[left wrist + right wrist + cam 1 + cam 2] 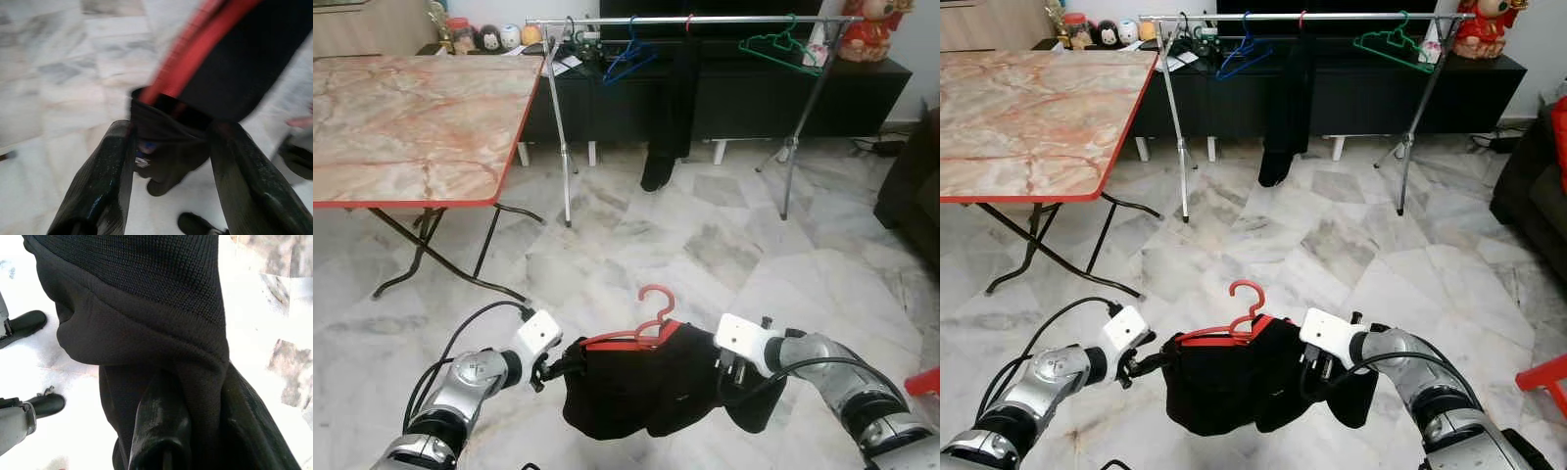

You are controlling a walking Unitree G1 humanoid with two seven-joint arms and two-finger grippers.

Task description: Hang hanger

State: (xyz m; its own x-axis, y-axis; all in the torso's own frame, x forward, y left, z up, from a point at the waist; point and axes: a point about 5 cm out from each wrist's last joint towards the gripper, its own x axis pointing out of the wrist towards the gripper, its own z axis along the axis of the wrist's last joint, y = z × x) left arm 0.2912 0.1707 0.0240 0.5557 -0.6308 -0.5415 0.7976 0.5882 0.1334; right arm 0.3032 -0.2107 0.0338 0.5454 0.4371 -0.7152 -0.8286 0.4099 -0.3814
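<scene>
The carrying step: the red hanger (pixel 646 328) with its black garment (pixel 646 387) hangs low over the floor, right hand (pixel 729 372) clenched on the cloth, left hand open around its edge. Next, I judge, walk to the rail (pixel 695 20) and lift the hook over it.

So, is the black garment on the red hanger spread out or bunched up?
Bunched up. The black garment sags in folds under the red hanger, with the left claw open at one end and right claw gripping the other.
</scene>
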